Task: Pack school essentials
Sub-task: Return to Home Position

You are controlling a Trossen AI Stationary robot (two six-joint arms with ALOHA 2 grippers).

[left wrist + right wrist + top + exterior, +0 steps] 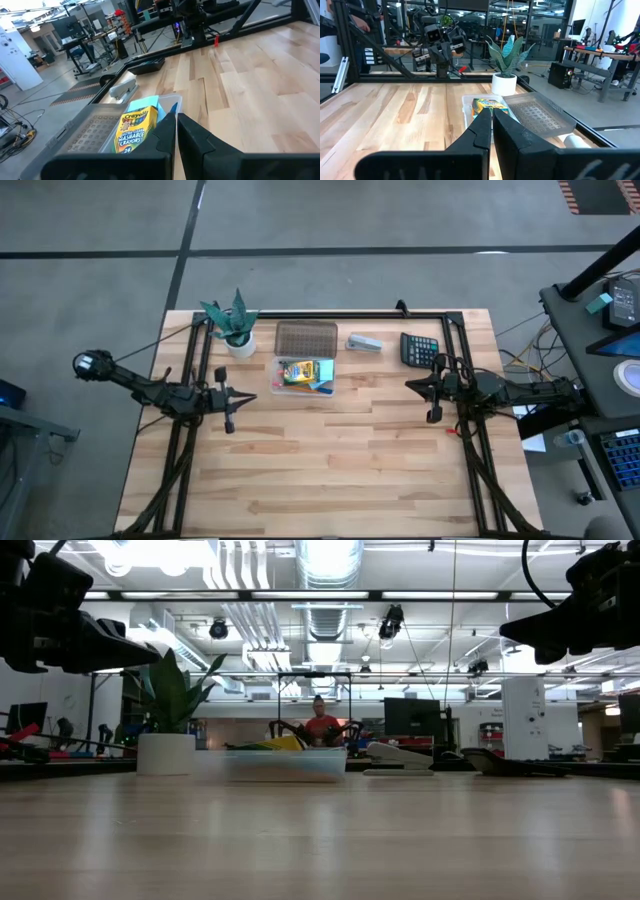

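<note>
The school essentials lie in a clear plastic box [304, 374] at the table's far middle: a yellow-green crayon box [134, 131], a light-blue notepad [146, 104] and a blue pen [173, 107]. The box's ribbed lid [306, 338] lies flat on the table just beyond it. My left gripper [250, 395] hovers shut above the table left of the box, pointing toward it. My right gripper [408, 386] hovers shut to the right of the box and points at it too. Neither touches anything.
A potted plant [236, 325] stands at the far left. Beside the lid on the right lie a grey stapler [364, 343] and a black calculator [419, 349]. A black frame rail [330, 315] runs along the far edge. Bare wood [330, 460] fills the near half.
</note>
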